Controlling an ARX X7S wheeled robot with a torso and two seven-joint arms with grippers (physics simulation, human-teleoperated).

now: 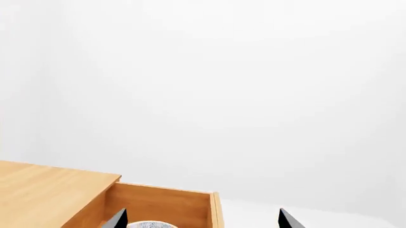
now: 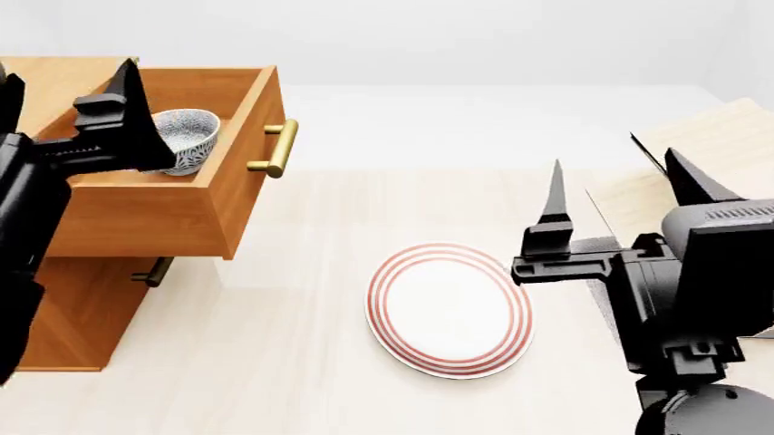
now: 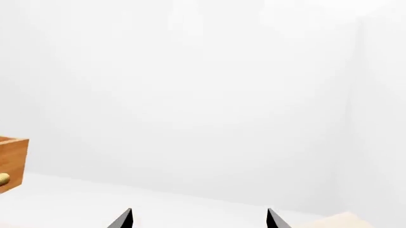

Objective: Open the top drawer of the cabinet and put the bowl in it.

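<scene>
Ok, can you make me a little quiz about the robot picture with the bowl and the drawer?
1. True or false: the top drawer is pulled out.
2. Where is the speckled bowl? A) on the plate B) inside the top drawer C) on the floor
3. Fill in: the plate has ___ rings.

Key:
1. True. It sticks out from the cabinet.
2. B. The left gripper is over the drawer with its fingers spread; the right gripper is open and holds nothing.
3. Red.

My head camera looks down over the floor; both wrist cameras face the white wall, level, and all three catch the top drawer (image 2: 181, 195).
</scene>
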